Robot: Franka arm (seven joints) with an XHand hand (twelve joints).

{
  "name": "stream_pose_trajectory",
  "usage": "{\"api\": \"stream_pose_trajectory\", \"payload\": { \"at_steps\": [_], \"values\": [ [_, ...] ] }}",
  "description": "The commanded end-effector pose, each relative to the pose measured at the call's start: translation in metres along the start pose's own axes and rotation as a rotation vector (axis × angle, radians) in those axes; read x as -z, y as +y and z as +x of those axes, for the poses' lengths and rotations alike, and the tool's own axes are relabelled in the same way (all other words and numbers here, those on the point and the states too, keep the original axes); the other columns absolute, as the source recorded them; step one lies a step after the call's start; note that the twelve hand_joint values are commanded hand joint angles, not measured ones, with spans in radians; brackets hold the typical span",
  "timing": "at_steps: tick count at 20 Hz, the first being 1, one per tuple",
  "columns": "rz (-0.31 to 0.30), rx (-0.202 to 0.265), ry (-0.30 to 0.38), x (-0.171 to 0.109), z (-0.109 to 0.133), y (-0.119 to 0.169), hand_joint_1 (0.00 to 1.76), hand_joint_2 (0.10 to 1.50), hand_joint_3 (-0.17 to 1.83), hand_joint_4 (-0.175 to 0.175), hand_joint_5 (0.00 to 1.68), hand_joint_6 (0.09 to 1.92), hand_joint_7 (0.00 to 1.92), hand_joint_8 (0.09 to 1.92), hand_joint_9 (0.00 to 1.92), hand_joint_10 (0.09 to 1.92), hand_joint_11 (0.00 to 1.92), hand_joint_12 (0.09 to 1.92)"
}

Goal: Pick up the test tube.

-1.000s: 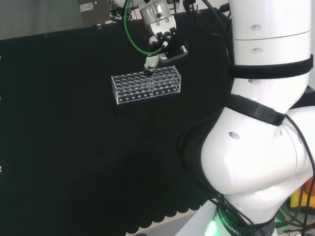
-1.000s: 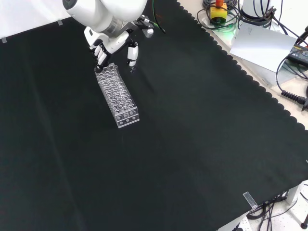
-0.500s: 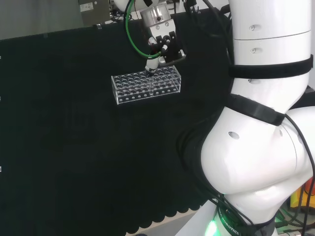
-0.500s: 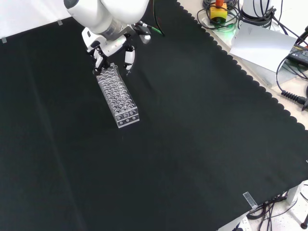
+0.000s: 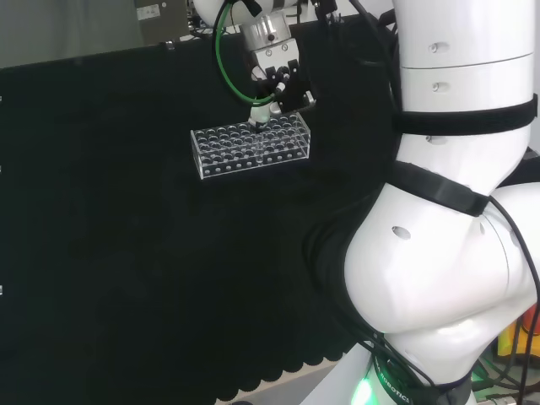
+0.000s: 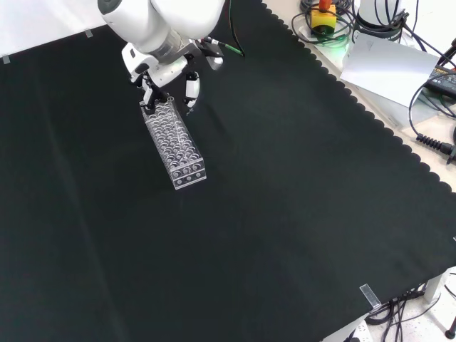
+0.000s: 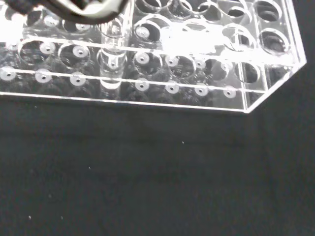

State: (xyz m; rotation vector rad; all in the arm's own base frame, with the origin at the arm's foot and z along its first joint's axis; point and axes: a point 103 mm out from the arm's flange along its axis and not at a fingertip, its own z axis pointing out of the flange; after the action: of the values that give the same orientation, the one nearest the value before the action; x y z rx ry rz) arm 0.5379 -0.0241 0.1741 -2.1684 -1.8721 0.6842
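One clear rack [image 6: 174, 144] lies on the bench [image 6: 285, 214], and the hand [image 6: 167, 75] hangs over its far end in the front view (near the middle of its upper edge in the head view). Its fingers [image 5: 263, 112] are curled down at a clear tube [image 7: 112, 59] standing upright in a rack hole; whether they pinch it I cannot tell

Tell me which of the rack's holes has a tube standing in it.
The hole directly under the hand: a clear test tube stands upright through it in the rack, while the holes around it look empty.
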Motion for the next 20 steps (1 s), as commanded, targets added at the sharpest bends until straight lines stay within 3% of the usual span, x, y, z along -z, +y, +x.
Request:
{"api": "stream_pose_trajectory", "payload": {
  "at_steps": [1,9,13,14,16,18,20],
  "values": [
    [-0.064,0.012,0.020,0.002,0.009,0.003,0.91,0.67,0.55,-0.085,0.75,0.58,1.20,0.66,1.03,0.57,0.44,1.37],
    [-0.102,0.010,0.038,0.003,0.018,0.008,0.99,0.63,0.64,-0.111,0.89,0.63,1.39,0.56,1.17,0.52,0.57,1.32],
    [-0.124,0.000,0.042,0.002,0.021,0.009,1.06,0.61,0.68,-0.137,1.02,0.57,1.55,0.42,1.31,0.46,0.70,1.27],
    [-0.137,-0.008,0.058,0.001,0.021,0.008,1.10,0.69,0.57,-0.115,1.09,0.61,1.58,0.39,1.37,0.44,0.80,1.23],
    [-0.166,-0.021,0.101,0.001,0.021,0.008,1.17,0.81,0.38,-0.144,1.20,0.60,1.65,0.34,1.51,0.40,1.05,1.09],
    [-0.179,-0.036,0.186,0.001,0.020,0.007,1.20,0.83,0.33,-0.167,1.27,0.54,1.70,0.30,1.61,0.39,1.24,0.97],
    [-0.195,-0.051,0.267,0.003,0.018,0.008,1.21,0.79,0.37,-0.174,1.31,0.48,1.75,0.28,1.66,0.40,1.31,0.88]
  ]
}}
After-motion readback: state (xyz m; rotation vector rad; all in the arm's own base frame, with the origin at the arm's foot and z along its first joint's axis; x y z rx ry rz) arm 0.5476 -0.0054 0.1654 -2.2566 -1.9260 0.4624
